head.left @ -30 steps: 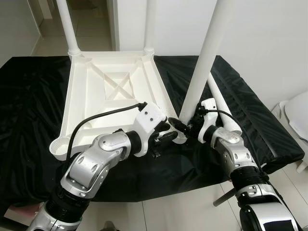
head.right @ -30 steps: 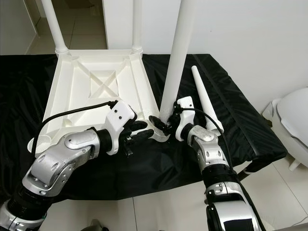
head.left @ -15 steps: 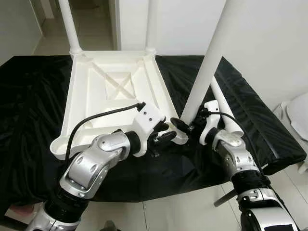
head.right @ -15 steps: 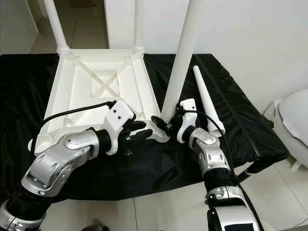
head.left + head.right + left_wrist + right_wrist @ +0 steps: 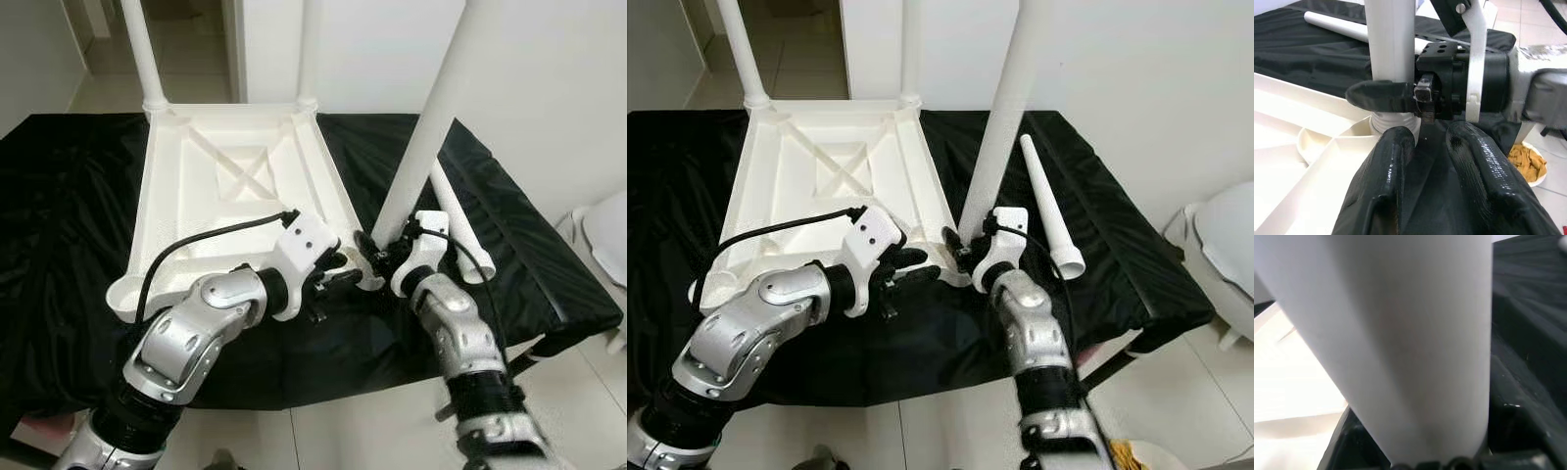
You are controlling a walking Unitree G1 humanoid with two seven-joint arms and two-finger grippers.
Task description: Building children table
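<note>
A black-draped counter [image 5: 59,225] is seen before a white wall. The upturned white table top [image 5: 235,186] lies at centre, legs already standing at its far corners, 11 and 12 o'clock. The left claw [image 5: 338,271], fingers slightly parted and empty, rests at the near corner. At 3 o'clock of it, the right claw [image 5: 377,257] is clamped on the third leg [image 5: 431,117] above its socket. A spare leg [image 5: 458,235] lies farther right. The plastic is judged light, stiff and slippery, best gripped low. Compared with a second ago, the leg is held at about the same slant.
</note>
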